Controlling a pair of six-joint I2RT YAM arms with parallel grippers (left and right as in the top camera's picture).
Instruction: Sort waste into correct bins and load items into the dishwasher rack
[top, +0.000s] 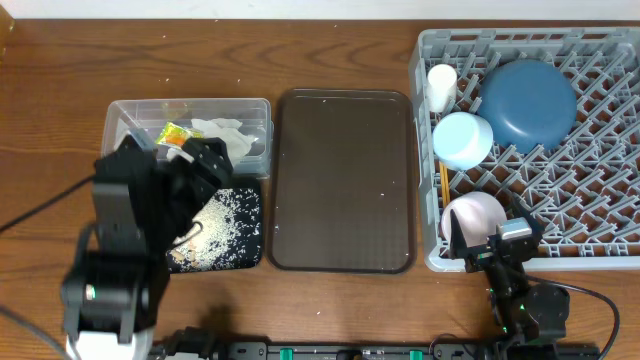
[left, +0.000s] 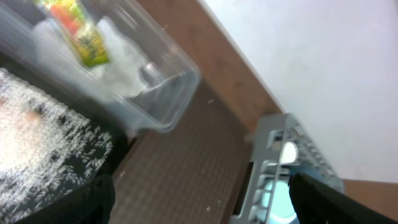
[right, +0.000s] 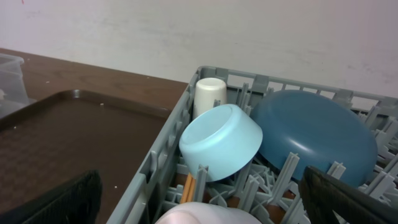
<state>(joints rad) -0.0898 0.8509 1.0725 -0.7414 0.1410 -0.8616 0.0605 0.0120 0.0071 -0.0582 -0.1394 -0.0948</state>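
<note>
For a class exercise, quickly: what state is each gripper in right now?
Left two-finger gripper: open, holding nothing.
Right two-finger gripper: open, holding nothing.

Centre: brown tray (top: 343, 180) lies open.
Rack (top: 580, 262), left side: cup (top: 441, 84), light-blue bowl (top: 463, 139), white bowl (top: 472, 218) crowd it.
Rack, right: bare pegs (top: 595, 205).

Even, soft light; left wrist view blurred (motion smear).
</note>
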